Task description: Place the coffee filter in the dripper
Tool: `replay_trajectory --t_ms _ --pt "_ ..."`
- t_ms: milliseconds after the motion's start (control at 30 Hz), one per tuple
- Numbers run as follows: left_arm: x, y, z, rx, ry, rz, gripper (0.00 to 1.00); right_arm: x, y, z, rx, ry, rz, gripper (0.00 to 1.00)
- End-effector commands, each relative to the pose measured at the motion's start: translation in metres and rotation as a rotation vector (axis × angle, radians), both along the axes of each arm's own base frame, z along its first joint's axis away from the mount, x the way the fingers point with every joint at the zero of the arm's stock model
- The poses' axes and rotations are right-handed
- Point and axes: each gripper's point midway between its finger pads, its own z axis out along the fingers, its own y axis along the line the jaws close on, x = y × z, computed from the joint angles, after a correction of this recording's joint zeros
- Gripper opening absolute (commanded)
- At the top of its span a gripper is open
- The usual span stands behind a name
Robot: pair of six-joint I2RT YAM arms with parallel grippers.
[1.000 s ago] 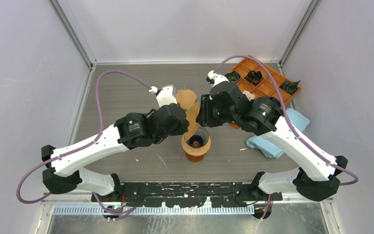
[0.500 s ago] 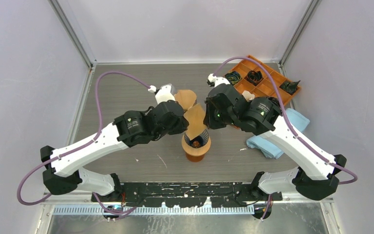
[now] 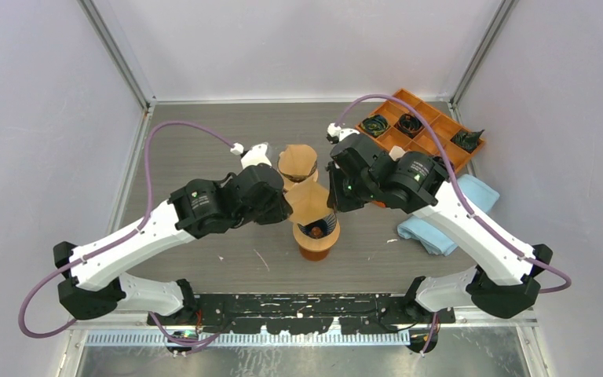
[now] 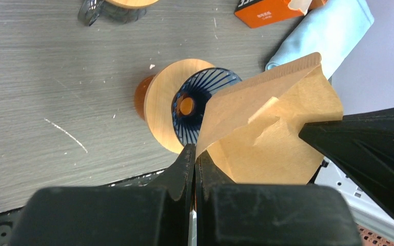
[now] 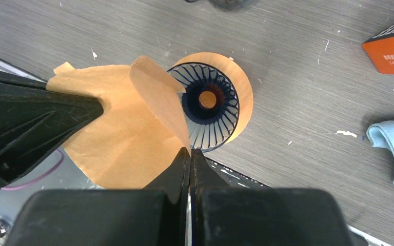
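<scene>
The coffee filter (image 3: 312, 203) is held open just above the dripper (image 3: 318, 239), clamped at opposite edges by the left fingers (image 4: 182, 174) and right fingers (image 5: 181, 168), its narrow end pointed down at it.
</scene>
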Motion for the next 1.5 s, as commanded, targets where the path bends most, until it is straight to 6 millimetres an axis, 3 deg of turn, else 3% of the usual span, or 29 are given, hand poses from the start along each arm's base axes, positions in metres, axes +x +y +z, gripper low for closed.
replay_trajectory --t_ms 0,333,867,1467 --pt "-0.009 0.01 0.003 0.026 0.017 -0.04 0.0 -0.006 0.003 0.01 0.016 0.002 0.047 0.01" --pt "-0.012 -0.009 -0.015 0.089 0.085 -0.139 0.0 -0.009 -0.003 -0.006 -0.057 0.035 0.071 0.01" --pt "0.002 -0.029 -0.026 0.093 0.078 -0.165 0.01 -0.003 -0.008 -0.043 -0.133 0.066 0.068 0.01" --pt "0.009 -0.03 -0.033 0.109 0.052 -0.157 0.28 0.006 -0.006 -0.069 -0.162 0.078 0.074 0.06"
